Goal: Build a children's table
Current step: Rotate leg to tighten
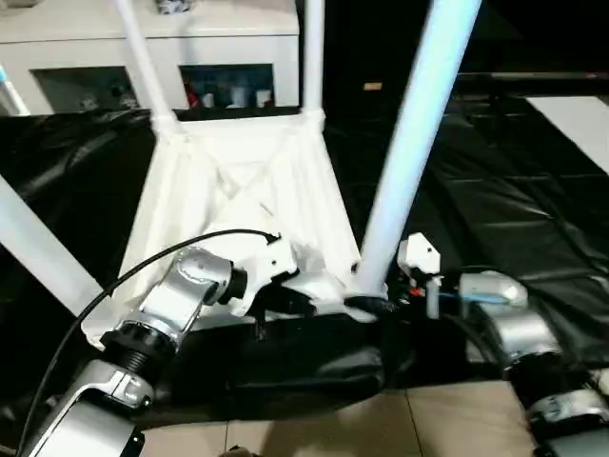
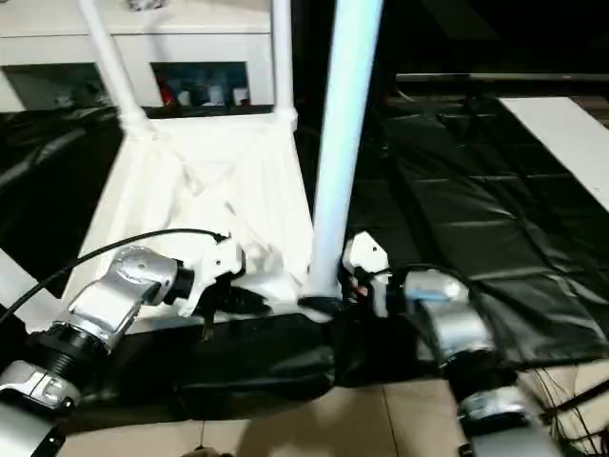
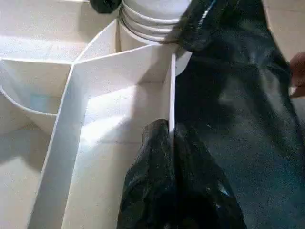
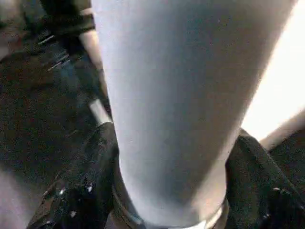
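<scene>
The tabletop (image 1: 238, 205) lies upside down on a black sheet (image 1: 533, 219) spread over the floor; its ribbed underside faces up; its near edge is just in front of the robot. Two legs stand upright in the far corner sockets, the far-left leg (image 1: 143, 62) and the far-right leg (image 1: 312, 57); a third leg (image 1: 38, 248) rises from the near-left corner and slants off the left edge of the head view. The fourth leg (image 1: 414, 143) stands in the near-right corner socket, tilted slightly to the right.

The left gripper (image 3: 170, 138) is at the near rim of the tabletop; its two black fingers (image 3: 152, 171) are closed on the thin white rim wall (image 3: 171, 95), one finger on each side, touching it. The left forearm (image 1: 181, 290) reaches in from the lower left, with a black cable looping over it.

The right gripper (image 4: 167, 191) is at the base of the fourth leg; its fingers (image 4: 86, 181) sit on either side of the leg, pressed against it just above the ringed collar at the socket. The right forearm (image 1: 514, 333) enters from the lower right.

A white cabinet (image 1: 143, 48) with glass doors stands beyond the far edge of the tabletop; pale floor tiles (image 1: 381, 428) show at the near edge of the black sheet.
</scene>
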`<state>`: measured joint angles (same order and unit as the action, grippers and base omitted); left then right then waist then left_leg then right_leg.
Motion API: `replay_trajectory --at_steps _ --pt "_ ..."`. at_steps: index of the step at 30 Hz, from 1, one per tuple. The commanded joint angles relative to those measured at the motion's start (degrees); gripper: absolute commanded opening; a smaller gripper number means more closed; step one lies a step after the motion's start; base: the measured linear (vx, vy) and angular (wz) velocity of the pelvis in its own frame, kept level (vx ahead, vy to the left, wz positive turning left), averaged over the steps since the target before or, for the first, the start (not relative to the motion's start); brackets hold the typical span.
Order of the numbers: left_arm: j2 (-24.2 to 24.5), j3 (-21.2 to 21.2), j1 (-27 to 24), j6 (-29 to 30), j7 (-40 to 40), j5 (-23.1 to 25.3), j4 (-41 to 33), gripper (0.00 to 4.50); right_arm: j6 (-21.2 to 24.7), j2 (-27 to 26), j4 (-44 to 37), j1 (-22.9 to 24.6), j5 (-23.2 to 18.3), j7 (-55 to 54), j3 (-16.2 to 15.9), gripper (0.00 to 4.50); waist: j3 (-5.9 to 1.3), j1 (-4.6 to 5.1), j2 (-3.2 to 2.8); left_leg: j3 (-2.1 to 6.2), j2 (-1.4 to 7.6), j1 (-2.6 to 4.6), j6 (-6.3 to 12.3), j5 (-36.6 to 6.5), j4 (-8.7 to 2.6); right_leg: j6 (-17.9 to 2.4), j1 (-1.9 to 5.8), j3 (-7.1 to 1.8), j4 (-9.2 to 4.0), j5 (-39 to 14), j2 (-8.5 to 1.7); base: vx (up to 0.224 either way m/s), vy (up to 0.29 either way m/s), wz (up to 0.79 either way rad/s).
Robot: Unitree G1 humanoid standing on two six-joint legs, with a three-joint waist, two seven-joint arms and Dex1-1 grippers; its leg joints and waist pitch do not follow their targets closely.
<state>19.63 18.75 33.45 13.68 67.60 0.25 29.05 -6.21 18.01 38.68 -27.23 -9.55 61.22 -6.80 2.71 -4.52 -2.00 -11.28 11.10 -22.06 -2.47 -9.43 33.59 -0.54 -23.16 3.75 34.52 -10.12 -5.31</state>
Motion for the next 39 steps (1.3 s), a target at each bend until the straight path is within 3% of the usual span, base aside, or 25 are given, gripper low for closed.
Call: replay_trajectory --at_steps 1,2,4,5,7,8,14,21,22,28,31,32,33,37,39 --pt "-1.48 0.09 0.47 0.90 -0.93 -0.52 1.17 0.00 1.46 -2.81 0.98 -1.05 -1.17 -13.45 4.71 2.67 -3.58 0.25 0.11 1.20 2.00 0.90 1.59 -15.62 -4.18 -13.24 2.59 -2.05 -4.12 -13.94 -3.05 0.000 0.000 0.00" --pt "-3.06 -0.26 1.33 0.76 -3.94 0.16 3.22 0.00 1.63 -5.95 1.97 -1.00 0.16 -23.15 6.06 2.67 -3.64 0.81 -0.13 1.40 1.88 0.93 0.37 -16.48 -4.36 -12.65 2.66 -1.98 -4.20 -14.98 -3.05 0.000 0.000 0.00" --pt "-3.79 -0.36 1.74 0.62 -5.32 0.51 4.15 0.00 1.76 -7.19 2.41 -1.00 0.82 -27.13 6.50 2.67 -3.68 1.52 0.04 1.46 1.77 1.13 -0.65 -17.50 -4.43 -11.93 2.59 -1.98 -4.40 -16.01 -2.97 0.000 0.000 0.00" --pt "-6.25 -0.90 3.42 0.53 -10.00 1.40 7.45 0.00 2.78 -10.58 3.93 -1.32 2.28 -36.89 7.50 2.67 -3.68 1.80 -0.35 1.37 1.69 1.14 -0.63 -17.49 -4.33 -12.10 2.45 -2.09 -4.46 -14.96 -2.91 0.000 0.000 0.00" --pt "-7.64 -1.20 4.51 0.55 -13.14 2.01 9.41 0.00 3.12 -12.35 5.08 -1.82 3.20 -41.67 7.89 2.67 -3.74 2.07 -0.21 1.36 1.58 1.13 -0.72 -17.87 -4.29 -12.33 2.52 -2.04 -4.47 -14.21 -2.84 0.000 0.000 0.00" --pt "-9.52 -1.43 6.03 0.37 -18.04 3.24 12.06 0.00 3.31 -14.68 7.03 -2.97 4.50 -48.08 8.31 2.67 -3.68 2.19 -0.63 1.28 1.60 1.36 -0.86 -18.36 -4.31 -12.57 2.13 -2.11 -4.59 -13.97 -2.79 0.000 0.000 0.00" --pt "-12.89 -1.96 8.90 -0.24 -24.72 5.48 17.17 0.00 1.62 -20.68 9.12 -5.39 6.35 -60.57 8.69 2.67 -3.74 1.94 -0.29 1.31 1.49 1.29 -0.19 -18.49 -4.33 -11.60 2.34 -2.10 -4.75 -14.15 -2.86 0.000 0.000 0.00" --pt "-11.86 -1.63 8.97 -2.06 -23.93 5.80 18.35 0.00 0.33 -23.10 7.52 -5.19 3.84 -54.85 8.72 2.67 -3.56 1.66 -0.05 1.34 1.66 1.23 0.50 -19.66 -4.56 -10.70 2.33 -2.14 -4.95 -15.71 -2.96 0.000 0.000 0.00" --pt "-11.67 -1.64 8.86 -2.09 -23.67 5.76 18.19 0.00 -0.09 -23.00 7.16 -5.04 3.91 -54.67 8.60 3.23 -3.57 1.58 -0.10 1.36 1.66 1.17 0.43 -19.38 -4.59 -10.69 2.39 -2.15 -4.91 -15.60 -3.04 0.000 0.000 0.00" --pt "-10.13 -1.66 7.72 -2.77 -21.73 5.62 16.70 0.00 0.29 -20.99 2.96 -3.48 4.64 -52.74 7.98 3.72 -3.59 1.64 0.08 1.32 1.68 0.98 1.10 -17.92 -4.59 -10.85 2.51 -2.16 -4.81 -14.88 -3.06 0.000 0.000 0.00" --pt "-9.00 -1.80 6.88 -3.48 -20.61 5.38 15.42 0.00 2.72 -18.58 -0.66 -2.07 3.84 -46.93 7.40 3.74 -3.62 1.60 0.14 1.26 1.73 0.89 1.83 -16.95 -4.52 -11.07 2.64 -2.20 -4.68 -13.40 -2.98 0.000 0.000 0.00" --pt "-8.29 -1.96 6.26 -3.81 -19.72 5.10 14.58 0.00 3.31 -16.16 -2.85 -0.86 4.31 -42.81 5.91 3.74 -3.63 1.54 0.20 1.27 1.75 0.87 2.01 -16.60 -4.47 -11.22 2.77 -2.16 -4.62 -12.94 -2.99 0.000 0.000 0.00" --pt "-8.25 -1.97 6.22 -3.84 -19.65 5.07 14.52 0.00 3.34 -16.00 -2.99 -0.78 4.32 -42.54 5.82 3.74 -3.63 1.54 0.00 1.26 1.69 0.79 2.13 -16.36 -4.45 -11.31 2.79 -2.15 -4.58 -12.69 -2.98 0.000 0.000 0.00" --pt "-7.26 -2.07 5.42 -3.91 -18.27 4.65 13.38 0.00 3.62 -12.43 -5.34 0.54 4.27 -37.12 4.33 3.74 -3.59 1.48 0.13 1.13 1.72 0.95 2.14 -16.40 -4.37 -11.56 2.58 -2.20 -4.76 -13.70 -3.03 0.000 0.000 0.00" --pt "-4.43 -1.74 2.91 -6.26 -9.82 1.80 9.01 0.00 3.03 -4.75 -7.09 1.36 4.88 -25.54 1.74 3.74 -3.64 1.31 0.25 1.23 1.79 0.81 2.39 -15.74 -4.33 -11.48 2.87 -2.15 -4.64 -13.08 -3.04 0.000 0.000 0.00"
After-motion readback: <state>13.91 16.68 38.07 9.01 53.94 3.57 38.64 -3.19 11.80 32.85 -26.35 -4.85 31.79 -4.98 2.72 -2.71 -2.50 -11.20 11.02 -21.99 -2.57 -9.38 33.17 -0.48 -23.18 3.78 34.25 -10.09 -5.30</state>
